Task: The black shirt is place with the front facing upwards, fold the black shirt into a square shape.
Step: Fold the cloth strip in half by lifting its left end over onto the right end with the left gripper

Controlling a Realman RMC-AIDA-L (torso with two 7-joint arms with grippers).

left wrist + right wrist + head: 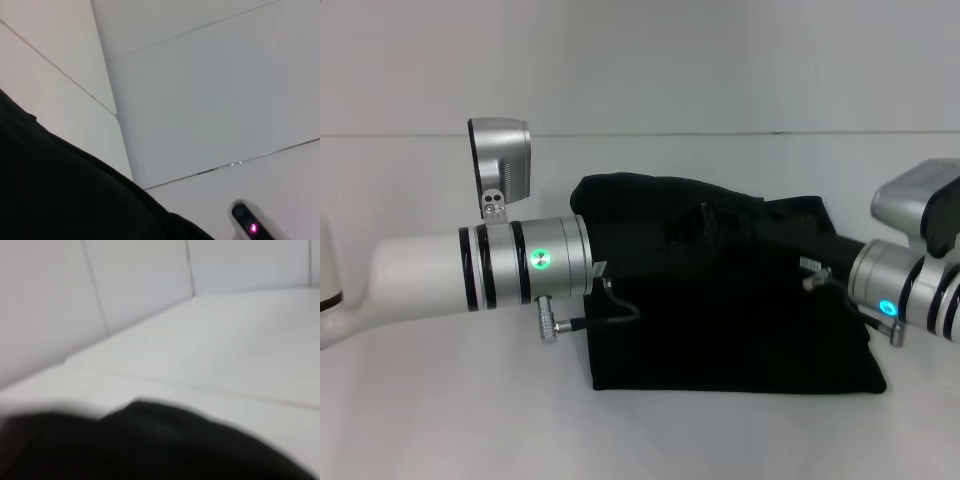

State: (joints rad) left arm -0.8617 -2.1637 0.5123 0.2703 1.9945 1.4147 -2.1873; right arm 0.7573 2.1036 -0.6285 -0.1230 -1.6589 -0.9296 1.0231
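shirt (740, 330) folded, long axis L-R on table (420, 400) | L claw (700, 225) + R claw (775, 240) over its far edge, grip state can't tell

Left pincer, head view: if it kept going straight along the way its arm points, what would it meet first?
Most likely the black shirt. The left pincer reaches in over the raised back fold, black against black. The right pincer lies further along that line, though depth is unclear.

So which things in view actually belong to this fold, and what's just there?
Part of the job:
- black shirt, already partly folded on the table
- left end effector, over the shirt
- right end effector, over the shirt

Just there:
- white table
- nothing else lying loose in view
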